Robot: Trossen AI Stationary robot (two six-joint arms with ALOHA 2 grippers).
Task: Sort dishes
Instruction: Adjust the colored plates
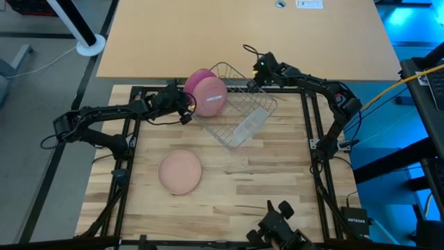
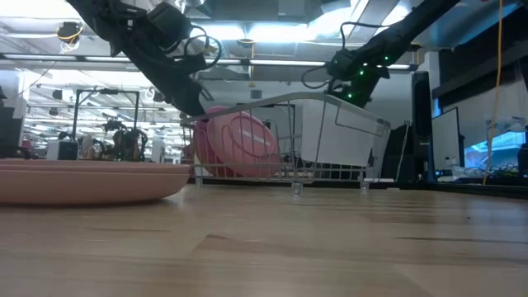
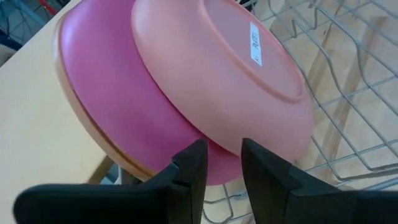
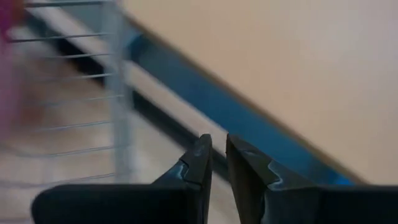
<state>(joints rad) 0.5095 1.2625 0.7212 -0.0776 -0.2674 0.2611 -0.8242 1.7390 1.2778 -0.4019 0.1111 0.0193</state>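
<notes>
Pink plates [image 1: 210, 96] upright, tan plate [image 1: 180, 172] flat.

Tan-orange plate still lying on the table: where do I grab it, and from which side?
Grip the tan-orange plate by its rim. It lies flat atop a stack of plates on the wooden table, so its rim edge is free all round. Probably come from the left gripper's side, since that arm is closer; it sits by the pale pink plate in the wire rack.

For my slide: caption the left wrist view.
Left claw at pale pink plate and magenta plate standing in wire rack.
</notes>
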